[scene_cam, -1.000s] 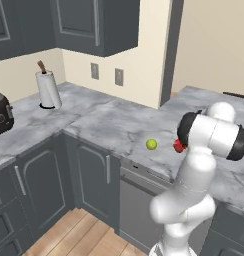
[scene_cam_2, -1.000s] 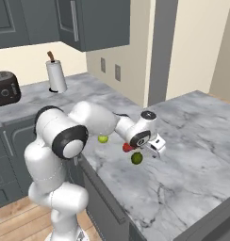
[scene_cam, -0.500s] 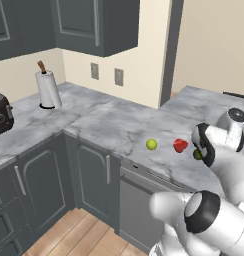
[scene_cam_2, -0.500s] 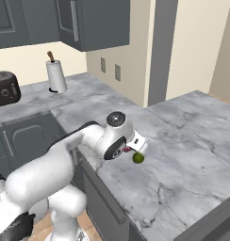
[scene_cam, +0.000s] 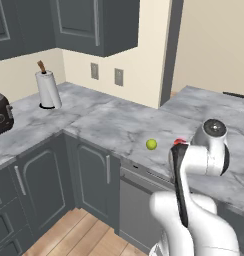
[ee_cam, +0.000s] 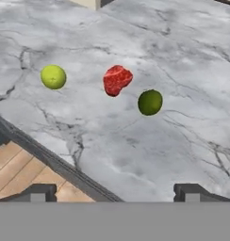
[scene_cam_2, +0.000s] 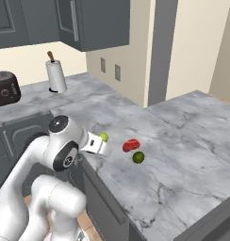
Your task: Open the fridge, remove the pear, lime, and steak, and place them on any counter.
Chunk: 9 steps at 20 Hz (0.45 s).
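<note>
Three items lie on the marbled counter (ee_cam: 135,150), near its front edge. The yellow-green pear (ee_cam: 53,76) (scene_cam_2: 103,137) (scene_cam: 151,144) is on the left. Beside it lies the red steak (ee_cam: 117,79) (scene_cam_2: 131,145), and the dark green lime (ee_cam: 150,102) (scene_cam_2: 138,157) rests just right of the steak. My gripper (ee_cam: 114,192) is open and holds nothing; it hangs back over the counter's front edge, apart from all three. In the right base view my hand (scene_cam_2: 94,143) sits just left of the pear. The fridge is out of view.
A paper towel roll (scene_cam: 48,89) stands at the back of the corner counter, with a dark toaster (scene_cam: 0,115) further left. Dark upper cabinets (scene_cam: 94,25) hang above. Dark base cabinets and wooden floor (ee_cam: 22,164) lie below the counter edge.
My arm has swung back from the lime toward the counter's front edge and to the left. The jaws have opened a little wider. The pear, steak and lime stay on the counter.
</note>
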### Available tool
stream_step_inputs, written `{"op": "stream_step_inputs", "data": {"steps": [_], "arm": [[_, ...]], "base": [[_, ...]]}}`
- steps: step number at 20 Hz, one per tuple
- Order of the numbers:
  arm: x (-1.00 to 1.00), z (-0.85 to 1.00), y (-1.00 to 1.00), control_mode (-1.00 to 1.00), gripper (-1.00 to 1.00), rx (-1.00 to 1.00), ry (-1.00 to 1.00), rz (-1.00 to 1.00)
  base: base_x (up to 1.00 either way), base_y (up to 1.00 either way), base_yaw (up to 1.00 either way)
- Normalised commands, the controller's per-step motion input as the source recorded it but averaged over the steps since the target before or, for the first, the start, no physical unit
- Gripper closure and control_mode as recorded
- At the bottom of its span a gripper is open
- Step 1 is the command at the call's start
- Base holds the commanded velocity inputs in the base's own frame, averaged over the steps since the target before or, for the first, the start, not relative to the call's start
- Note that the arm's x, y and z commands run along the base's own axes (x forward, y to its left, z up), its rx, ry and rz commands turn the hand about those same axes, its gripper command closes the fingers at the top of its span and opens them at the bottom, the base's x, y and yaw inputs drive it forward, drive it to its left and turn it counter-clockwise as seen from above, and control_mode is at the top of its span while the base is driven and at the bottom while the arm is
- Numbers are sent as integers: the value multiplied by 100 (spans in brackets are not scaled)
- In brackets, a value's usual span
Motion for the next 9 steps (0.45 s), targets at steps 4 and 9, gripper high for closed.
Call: {"op": "stream_step_inputs", "data": {"steps": [4,9], "arm": [[-50,15,100,-100,-100,0,25,40],[-37,4,100,-100,-100,0,16,45]], "base": [[0,0,0],[0,0,0]]}}
